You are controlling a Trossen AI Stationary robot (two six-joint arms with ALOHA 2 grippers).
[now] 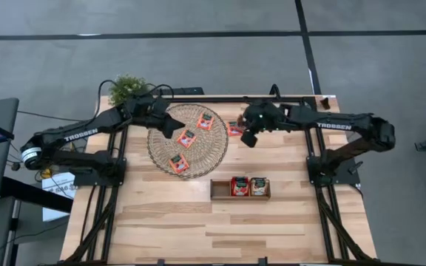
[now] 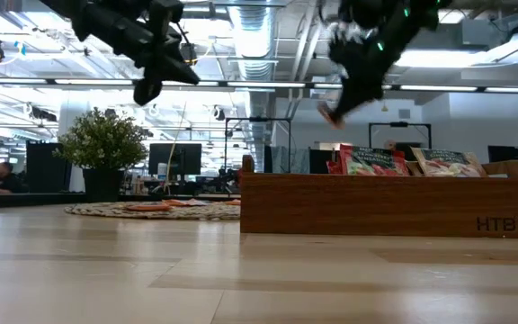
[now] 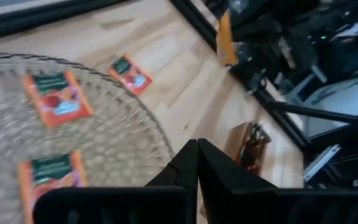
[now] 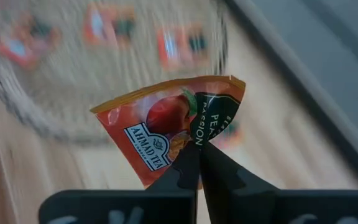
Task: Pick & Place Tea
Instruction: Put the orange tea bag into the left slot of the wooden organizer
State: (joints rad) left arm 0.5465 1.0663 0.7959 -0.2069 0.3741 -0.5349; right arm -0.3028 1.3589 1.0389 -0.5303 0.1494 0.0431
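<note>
A round woven mat lies at the table's far middle with three red tea sachets flat on it. One more sachet lies on the wood at the mat's right edge. My right gripper hangs high beside that edge, shut on a red tea sachet. My left gripper is shut with nothing in it, raised over the mat's far left part. The wooden tray in front of the mat holds a red sachet and a pale one. My right gripper pinches the sachet between its two fingertips at one edge, near a corner. The fingers slant downward. The sachet sticks out past the tips, slightly bowed, and hangs lifted clear of mat and table.
A small potted plant stands at the far left corner. The tray's wooden wall rises in front of the mat. Bare wood stretches toward the near edge. The arms' black frame runs along the far edge.
</note>
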